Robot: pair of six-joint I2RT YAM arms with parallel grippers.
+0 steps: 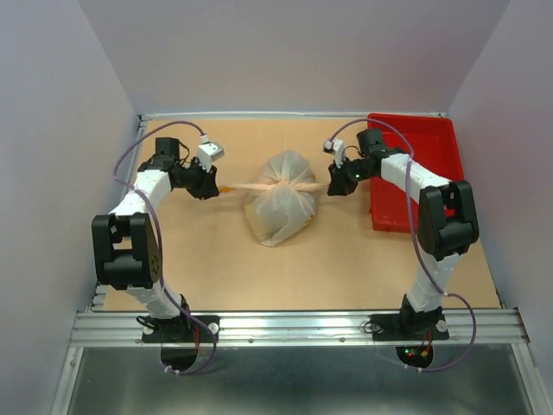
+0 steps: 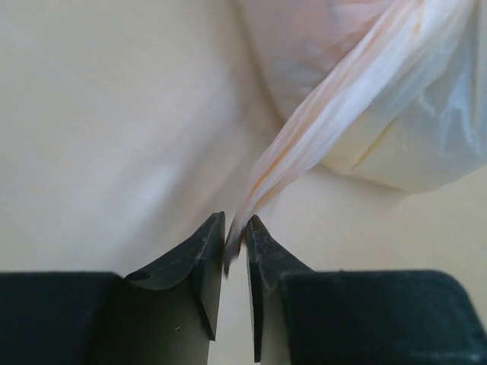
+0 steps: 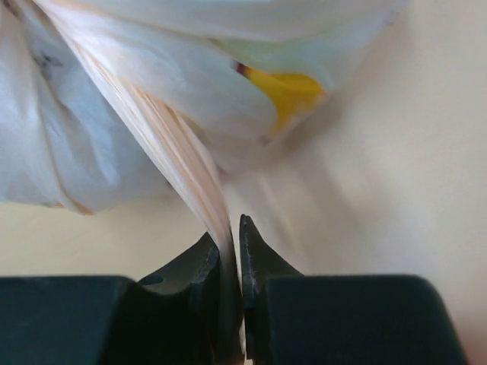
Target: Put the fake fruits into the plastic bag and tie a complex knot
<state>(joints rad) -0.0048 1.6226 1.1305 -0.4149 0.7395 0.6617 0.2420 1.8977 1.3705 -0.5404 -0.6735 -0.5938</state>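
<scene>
Lying at the middle of the table [image 1: 346, 268], the bag [image 1: 278, 216] sits between the two grippers, its knot [image 1: 282, 183] on top with one thin end running straight out to each side. The left end [image 1: 246, 187] reaches the left gripper [image 1: 216, 188], whose jaws stand slightly parted with the tip of that end in the gap, while the right gripper [image 1: 331, 184] is pressed together on the right end [image 1: 309, 186], pinching it between its fingertips. A yellow fruit [image 3: 289, 91] shows through the translucent bag wall just beyond the right gripper.
</scene>
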